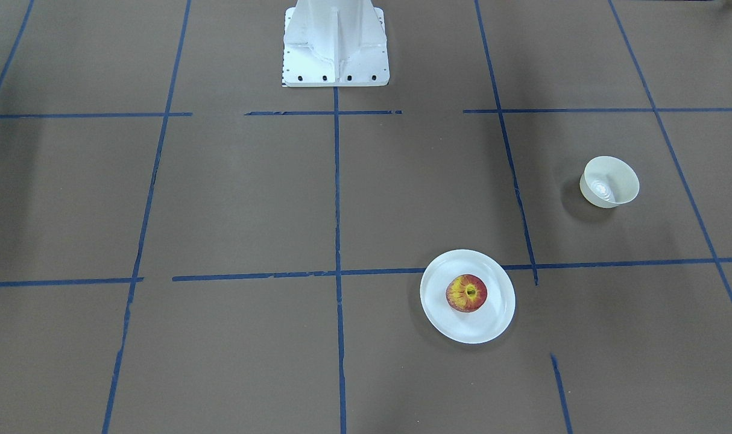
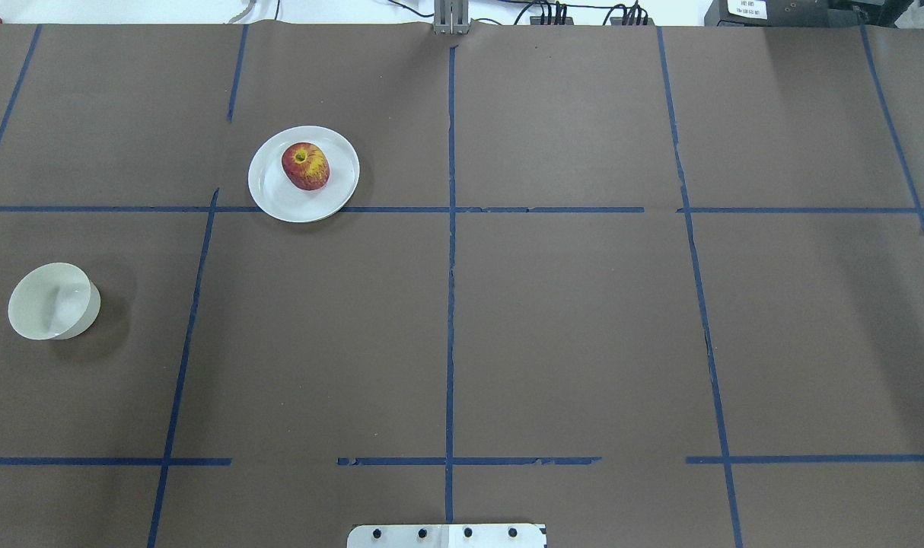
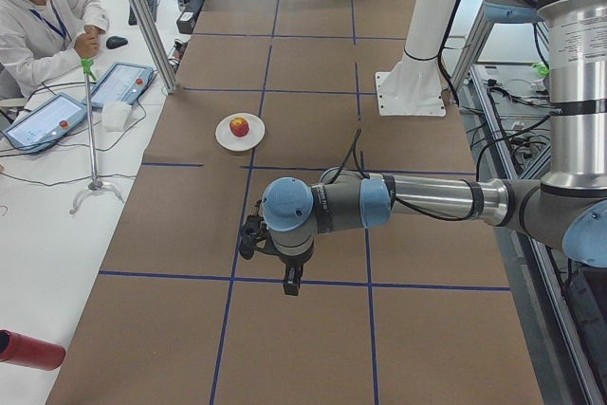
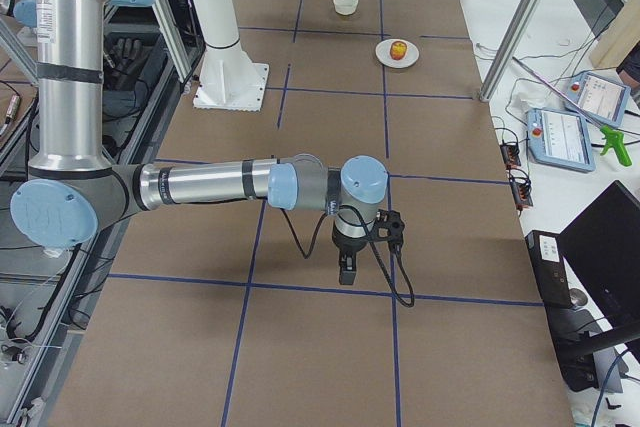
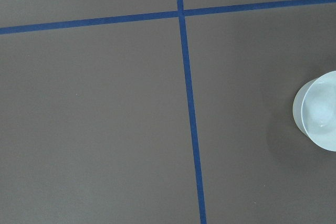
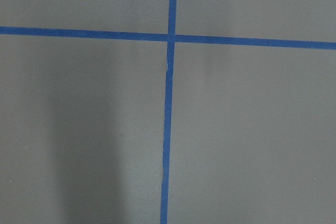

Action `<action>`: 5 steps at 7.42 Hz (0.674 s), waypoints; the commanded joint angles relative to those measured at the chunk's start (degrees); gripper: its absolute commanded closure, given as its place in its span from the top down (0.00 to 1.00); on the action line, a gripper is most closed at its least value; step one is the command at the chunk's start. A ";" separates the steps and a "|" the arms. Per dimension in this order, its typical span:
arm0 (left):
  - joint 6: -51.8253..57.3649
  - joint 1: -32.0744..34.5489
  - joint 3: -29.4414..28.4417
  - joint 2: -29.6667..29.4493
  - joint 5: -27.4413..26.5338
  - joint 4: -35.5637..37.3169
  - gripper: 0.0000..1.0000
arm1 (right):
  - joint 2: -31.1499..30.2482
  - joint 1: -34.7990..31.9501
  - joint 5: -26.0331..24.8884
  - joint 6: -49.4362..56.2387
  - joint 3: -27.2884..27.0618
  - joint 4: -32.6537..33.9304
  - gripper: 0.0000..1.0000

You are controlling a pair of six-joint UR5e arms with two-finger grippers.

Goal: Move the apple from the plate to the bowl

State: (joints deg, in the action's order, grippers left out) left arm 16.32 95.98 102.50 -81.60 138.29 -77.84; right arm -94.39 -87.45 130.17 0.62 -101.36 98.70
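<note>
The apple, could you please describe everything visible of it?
The apple is small, round and red, with yellow streaks spreading from its dark stem dimple, which faces upward. It looks whole. It rests near the middle of the white plate, and nothing else touches it.

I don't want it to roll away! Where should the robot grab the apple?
Grip the apple across its round middle, coming straight down from above. It sits with its stem dimple roughly upward on the flat plate, and there is bare plate all around it, so there is probably room on both sides.
</note>
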 commanded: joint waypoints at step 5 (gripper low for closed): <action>-0.15 0.09 2.17 0.21 0.05 -0.12 1.00 | 0.00 0.00 0.00 0.00 -0.07 0.00 1.00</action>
State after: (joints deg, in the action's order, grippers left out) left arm 16.20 95.99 103.80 -81.68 138.16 -77.79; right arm -94.39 -87.45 130.17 0.65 -101.39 98.70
